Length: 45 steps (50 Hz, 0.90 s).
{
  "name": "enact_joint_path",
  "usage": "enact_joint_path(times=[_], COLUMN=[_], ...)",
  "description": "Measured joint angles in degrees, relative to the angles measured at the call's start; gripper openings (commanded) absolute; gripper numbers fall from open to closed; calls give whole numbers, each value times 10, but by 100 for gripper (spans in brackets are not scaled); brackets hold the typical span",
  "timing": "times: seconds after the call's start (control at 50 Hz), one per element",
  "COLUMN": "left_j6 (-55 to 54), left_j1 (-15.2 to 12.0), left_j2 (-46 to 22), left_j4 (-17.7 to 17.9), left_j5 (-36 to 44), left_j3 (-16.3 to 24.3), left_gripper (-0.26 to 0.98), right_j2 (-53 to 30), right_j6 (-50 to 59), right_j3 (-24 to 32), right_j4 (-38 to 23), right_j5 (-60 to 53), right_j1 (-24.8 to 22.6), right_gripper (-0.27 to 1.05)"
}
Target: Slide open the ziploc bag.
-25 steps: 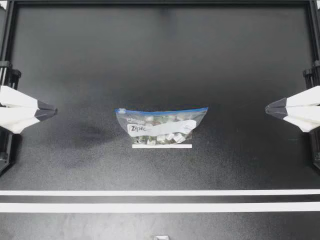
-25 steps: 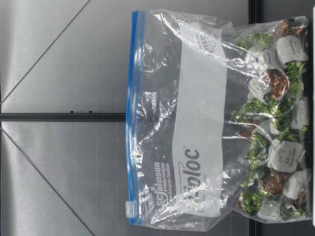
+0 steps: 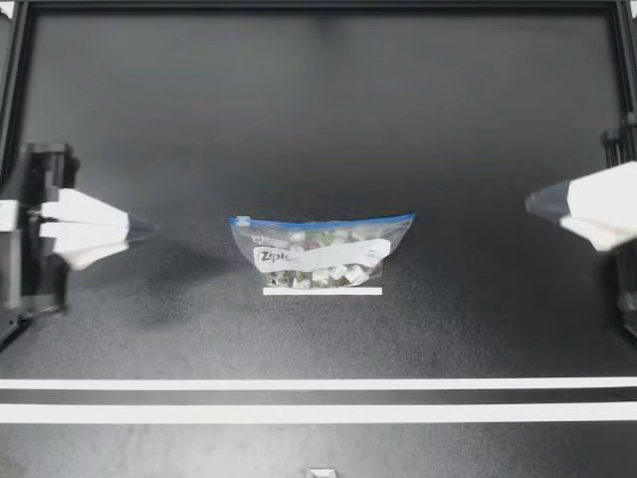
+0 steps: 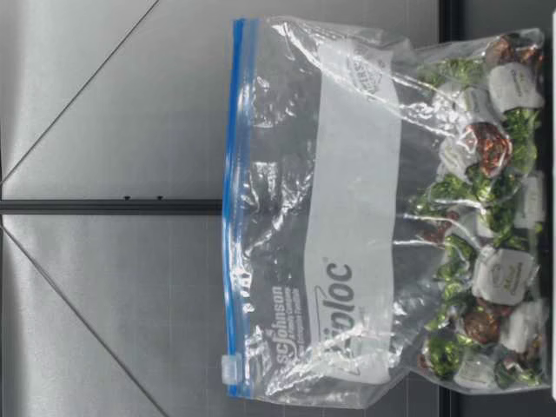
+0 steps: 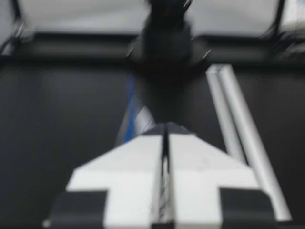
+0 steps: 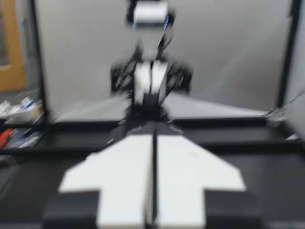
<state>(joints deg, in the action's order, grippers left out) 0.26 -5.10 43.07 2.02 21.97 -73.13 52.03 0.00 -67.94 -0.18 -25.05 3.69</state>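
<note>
Nearer now, my left gripper (image 3: 147, 231), closed like my right gripper (image 3: 531, 204), aims for the slider (image 4: 228, 368) on the ziploc bag (image 3: 320, 251).

Wrist views blurred: ziploc bag (image 5: 128, 112) ahead of left gripper (image 3: 147, 231) is probably that blue streak; outline unresolved.

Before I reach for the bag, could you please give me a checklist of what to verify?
1. The ziploc bag stands upright mid-table with wrapped candies inside: ok.
2. The slider sits at the end of the blue zipper nearer my left arm, and the zipper looks closed: ok.
3. The left claw is open for a grasp: not ok, it is shut.
4. The right claw is open for a grasp: not ok, it is shut.
5. Both claws are apart from the bag: ok.
</note>
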Motion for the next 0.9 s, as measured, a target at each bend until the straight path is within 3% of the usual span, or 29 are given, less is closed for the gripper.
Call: enact_joint_path(times=[0.12, 0.28, 0.52, 0.62, 0.76, 0.9], left_j6=[-1, -4, -10, -10, -11, -11], left_j1=[-31, -32, -32, -32, -23, -13], left_j2=[-75, -163, -257, -263, -262, -265], left_j4=[23, 46, 47, 43, 39, 37], left_j5=[51, 73, 80, 89, 103, 112], left_j3=[-21, -21, 13, 17, 18, 18], left_gripper=[-18, -18, -16, -11, 1, 23], right_j2=[-55, -155, -292, -345, -400, -437], right_j6=[-1, -4, -5, -5, -7, -7], right_j3=[18, 72, 165, 207, 261, 302], right_j4=[1, 1, 1, -1, -10, -20], right_j5=[-40, -49, -40, -18, 22, 47], right_j1=[29, 39, 41, 41, 41, 42], right_gripper=[-17, -17, -8, 3, 30, 50])
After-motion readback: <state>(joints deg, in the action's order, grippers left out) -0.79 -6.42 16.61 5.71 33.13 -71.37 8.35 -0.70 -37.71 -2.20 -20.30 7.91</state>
